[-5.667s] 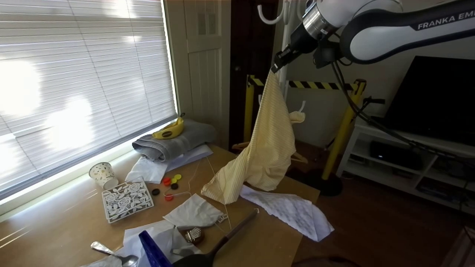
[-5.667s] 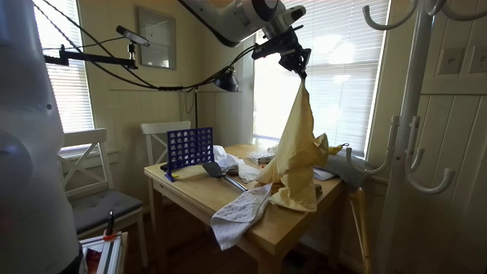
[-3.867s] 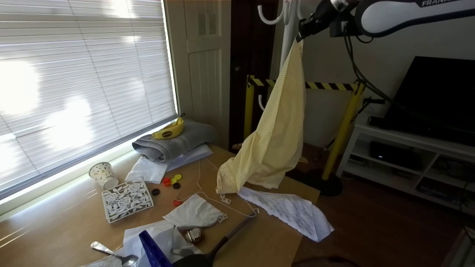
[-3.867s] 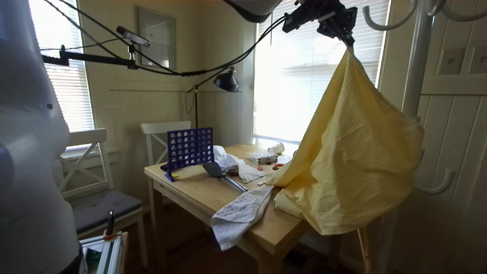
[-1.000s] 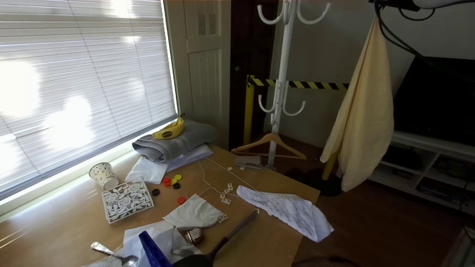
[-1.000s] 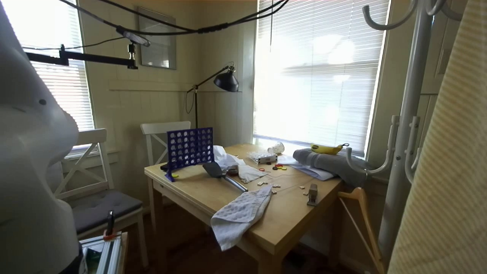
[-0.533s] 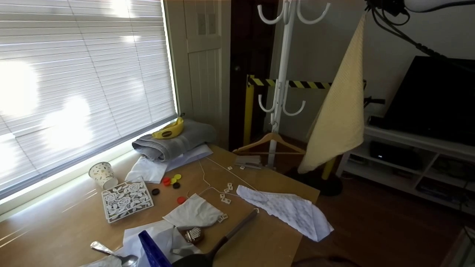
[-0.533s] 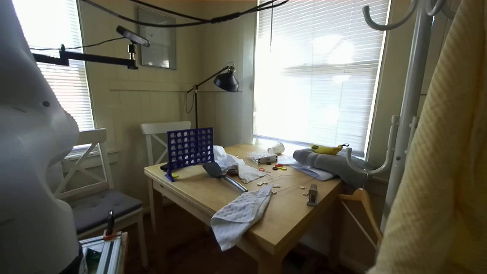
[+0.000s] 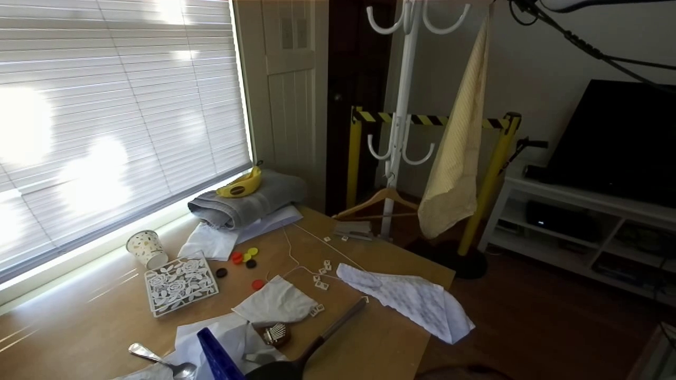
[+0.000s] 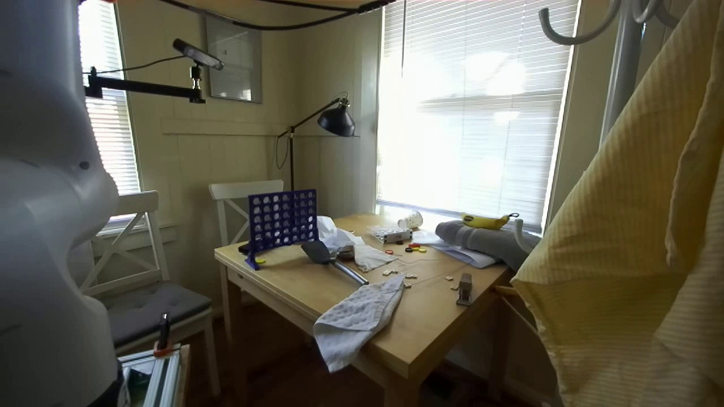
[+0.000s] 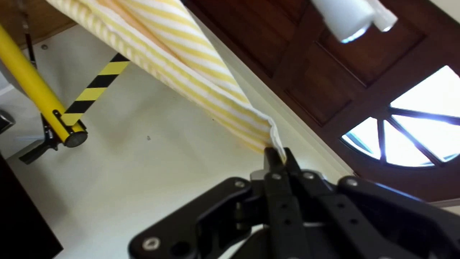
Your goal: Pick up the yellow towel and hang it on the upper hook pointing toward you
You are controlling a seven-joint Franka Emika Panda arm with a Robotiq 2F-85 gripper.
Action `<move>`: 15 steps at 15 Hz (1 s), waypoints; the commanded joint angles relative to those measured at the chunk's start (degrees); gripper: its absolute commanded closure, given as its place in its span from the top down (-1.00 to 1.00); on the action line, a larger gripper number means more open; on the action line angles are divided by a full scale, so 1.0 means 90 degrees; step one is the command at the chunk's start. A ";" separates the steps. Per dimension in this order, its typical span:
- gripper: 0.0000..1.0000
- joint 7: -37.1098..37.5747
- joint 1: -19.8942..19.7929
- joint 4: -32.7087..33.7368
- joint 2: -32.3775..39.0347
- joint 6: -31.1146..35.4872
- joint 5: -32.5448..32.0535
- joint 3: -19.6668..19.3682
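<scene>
While grpr pinches its tip, ylw towel hangs below.

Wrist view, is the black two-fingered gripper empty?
No, the black two-fingered gripper pinches one end of the yellow-and-white striped cloth towel.

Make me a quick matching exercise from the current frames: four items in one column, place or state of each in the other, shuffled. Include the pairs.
Items
1. yellow towel
2. speckled cup
3. banana-shaped item
4. textured white cloth

Place or state
A. Resting on top of the grey folded cloth
B. Draped past the edge of the table
C. Pinched in the end effector
D. Lying on its side

Pairs
1-C
2-D
3-A
4-B
</scene>
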 commanded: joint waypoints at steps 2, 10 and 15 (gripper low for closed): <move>-0.99 0.0271 -0.0053 0.1386 0.0874 0.0030 0.0591 0.0024; -0.99 -0.0287 0.0064 0.2019 0.1534 0.0299 0.1692 0.0755; -0.99 -0.1310 0.0045 0.2105 0.1632 0.0187 0.2255 0.1581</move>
